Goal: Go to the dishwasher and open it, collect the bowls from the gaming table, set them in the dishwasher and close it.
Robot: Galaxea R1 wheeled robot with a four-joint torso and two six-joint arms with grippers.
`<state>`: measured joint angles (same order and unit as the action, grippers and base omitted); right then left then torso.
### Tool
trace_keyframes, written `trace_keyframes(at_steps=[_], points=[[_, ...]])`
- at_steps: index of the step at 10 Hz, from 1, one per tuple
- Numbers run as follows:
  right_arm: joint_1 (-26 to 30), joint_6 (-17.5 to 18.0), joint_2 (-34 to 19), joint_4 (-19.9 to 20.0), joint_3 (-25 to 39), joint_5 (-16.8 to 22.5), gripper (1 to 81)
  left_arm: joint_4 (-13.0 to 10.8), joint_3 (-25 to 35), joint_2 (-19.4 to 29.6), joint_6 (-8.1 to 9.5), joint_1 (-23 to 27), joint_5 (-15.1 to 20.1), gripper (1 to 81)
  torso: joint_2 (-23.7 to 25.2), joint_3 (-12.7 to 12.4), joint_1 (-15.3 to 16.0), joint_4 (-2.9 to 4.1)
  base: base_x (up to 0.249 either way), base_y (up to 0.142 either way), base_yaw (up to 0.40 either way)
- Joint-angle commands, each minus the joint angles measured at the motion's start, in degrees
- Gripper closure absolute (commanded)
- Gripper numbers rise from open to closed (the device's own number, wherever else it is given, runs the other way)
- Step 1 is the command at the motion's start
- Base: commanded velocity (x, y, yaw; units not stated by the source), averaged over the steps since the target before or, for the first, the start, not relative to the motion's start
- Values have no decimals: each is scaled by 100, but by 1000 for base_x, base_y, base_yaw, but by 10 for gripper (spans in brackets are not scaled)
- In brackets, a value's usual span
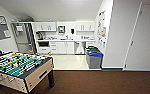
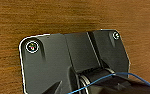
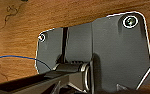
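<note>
**Facing the kitchenette from the wood floor**

Both wrist cameras are looking down at a brown wood floor; whether either gripper is open, I cannot tell. A foosball table (image 1: 21,67) is standing near-left. Beyond the recycling bins (image 1: 94,58), the dishwasher (image 1: 79,47) is sitting closed under the far counter (image 1: 66,40).

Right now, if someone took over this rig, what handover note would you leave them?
Claws: neither can be judged open or shut; both wrist cameras look down at a brown wood floor.
Position: the robot stands on a wood floor facing a kitchenette. The stainless-fronted dishwasher sits under the counter at the far wall, seemingly shut. A table-football table stands near left, recycling bins to the right.
Done: nothing visibly.
Left: reach and open the dishwasher, collect bowls, load, close.
</note>
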<state>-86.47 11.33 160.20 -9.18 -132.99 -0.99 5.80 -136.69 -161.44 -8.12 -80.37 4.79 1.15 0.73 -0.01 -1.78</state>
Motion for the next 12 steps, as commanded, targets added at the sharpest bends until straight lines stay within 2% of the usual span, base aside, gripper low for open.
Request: trace_keyframes(at_steps=[1,12], points=[[336,-34,-55,74,99,257,10,53,63,76,-5,430,312,10,0,2,1,0,90,0,0],[336,-34,-38,65,116,257,10,53,64,85,-5,395,303,10,-5,2,10,0,120,0,0]])
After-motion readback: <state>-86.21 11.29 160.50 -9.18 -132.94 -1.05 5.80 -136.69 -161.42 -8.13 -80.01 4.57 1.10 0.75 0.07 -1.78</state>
